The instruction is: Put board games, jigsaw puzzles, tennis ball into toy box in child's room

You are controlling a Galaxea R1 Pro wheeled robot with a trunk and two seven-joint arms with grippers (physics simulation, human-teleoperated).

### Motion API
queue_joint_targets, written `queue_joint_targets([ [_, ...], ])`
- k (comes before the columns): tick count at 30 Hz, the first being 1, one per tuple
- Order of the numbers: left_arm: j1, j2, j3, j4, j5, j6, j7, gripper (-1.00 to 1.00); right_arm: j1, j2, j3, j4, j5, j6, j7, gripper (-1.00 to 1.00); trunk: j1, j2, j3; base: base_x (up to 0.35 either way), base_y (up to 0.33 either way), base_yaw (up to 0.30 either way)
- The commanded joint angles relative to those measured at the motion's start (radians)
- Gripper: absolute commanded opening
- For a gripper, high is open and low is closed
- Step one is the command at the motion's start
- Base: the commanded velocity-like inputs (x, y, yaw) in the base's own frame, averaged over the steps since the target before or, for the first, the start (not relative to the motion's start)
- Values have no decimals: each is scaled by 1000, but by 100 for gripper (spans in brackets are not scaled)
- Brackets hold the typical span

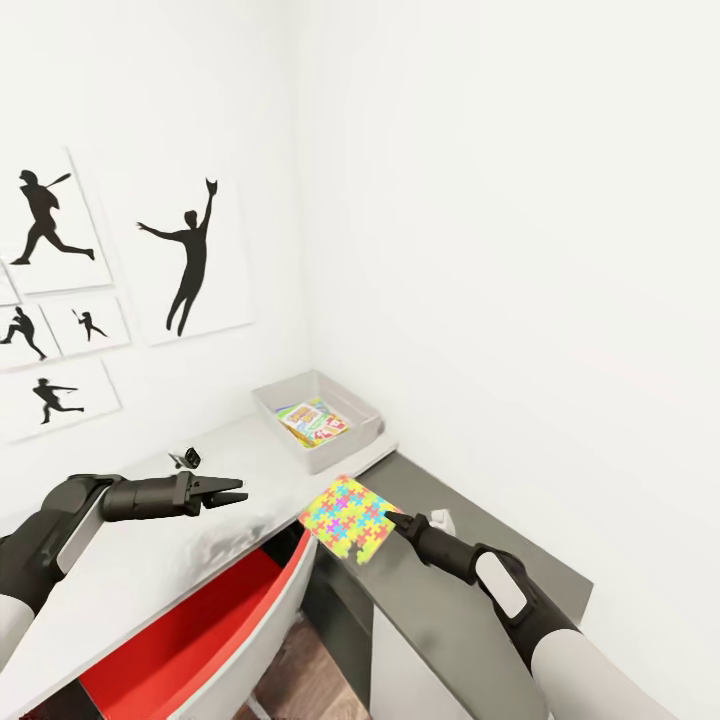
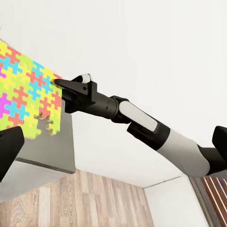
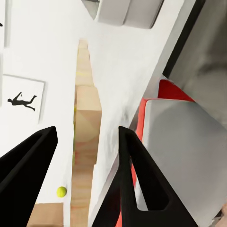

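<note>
My right gripper (image 1: 390, 518) is shut on the edge of a multicolour jigsaw puzzle (image 1: 348, 517), holding it in the air over the seam between the pale table (image 1: 150, 560) and the lower dark unit. The left wrist view shows the same puzzle (image 2: 26, 99) pinched at the right gripper (image 2: 66, 85). Between the right fingers it appears edge-on (image 3: 87, 118). The grey toy box (image 1: 350, 447) stands at the table's far end with printed game boxes (image 1: 312, 422) inside. A tennis ball (image 3: 61, 191) lies on the table by the wall. My left gripper (image 1: 235, 492) hovers open over the table, empty.
A red-and-white chair (image 1: 200, 640) is tucked under the table's front edge. The dark grey unit (image 1: 420, 620) runs along the right wall with a small white object (image 1: 440, 520) on it. A small dark item (image 1: 185, 460) lies near the back wall. Sports silhouette pictures (image 1: 190, 260) hang above.
</note>
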Motion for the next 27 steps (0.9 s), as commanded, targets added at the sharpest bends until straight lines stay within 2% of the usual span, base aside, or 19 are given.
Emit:
queue_joint_targets([
  [1, -1, 1, -3, 0, 3, 11, -3, 100, -1, 0, 0, 0, -6, 5, -1, -100, 1, -2, -2, 0, 93, 127],
  [7, -1, 1, -3, 0, 3, 11, -3, 100, -1, 0, 0, 0, -6, 3, -1, -100, 1, -2, -2, 0, 27, 36],
  [15, -1, 1, -3, 0, 3, 11, -3, 100, -1, -1, 0, 1, -8, -39, 3, -100, 1, -2, -2, 0, 7, 2],
  [27, -1, 1, -3, 0, 3, 11, -3, 100, 0, -3, -2, 1, -12, -41, 10, -100, 1, -2, -2, 50, 119, 0],
])
